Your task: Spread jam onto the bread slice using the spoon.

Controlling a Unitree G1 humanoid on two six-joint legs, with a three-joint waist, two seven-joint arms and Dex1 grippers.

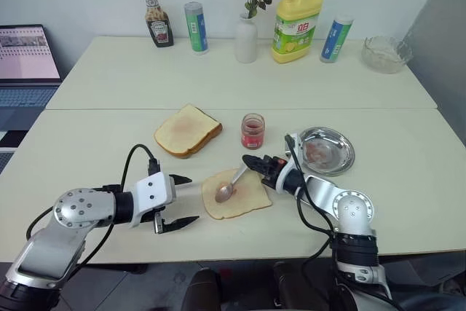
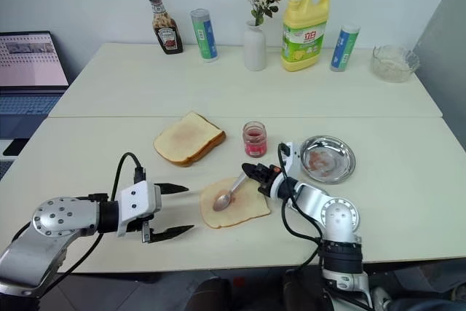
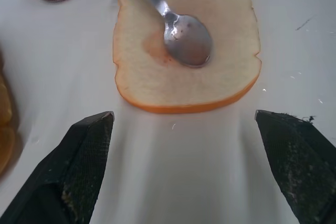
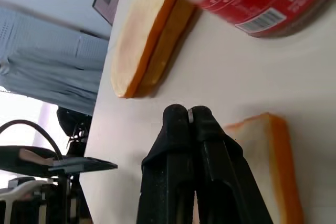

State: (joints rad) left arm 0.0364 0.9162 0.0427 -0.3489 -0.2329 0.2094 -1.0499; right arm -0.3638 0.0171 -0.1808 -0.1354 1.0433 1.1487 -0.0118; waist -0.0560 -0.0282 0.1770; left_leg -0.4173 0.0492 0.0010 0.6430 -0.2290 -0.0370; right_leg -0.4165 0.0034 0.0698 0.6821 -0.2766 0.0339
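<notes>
My right pincer [image 1: 253, 162] is clamped on the handle of the spoon [image 1: 230, 186], whose bowl rests on the bread slice [image 1: 244, 197] at the surface's [image 1: 408, 202] near edge. A faint reddish smear, probably jam, shows beside the bowl. My left pincer [image 1: 179, 200] hangs wide open just beside the slice, gripping nothing; the jam [image 1: 253, 131] jar stands just beyond.

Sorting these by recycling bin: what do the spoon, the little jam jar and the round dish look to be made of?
The spoon: polished metal, mirror-bright bowl. The jam jar: likely clear glass, red contents showing through; clear plastic possible. The round dish: shiny steel-looking metal, bright rim reflections.
</notes>
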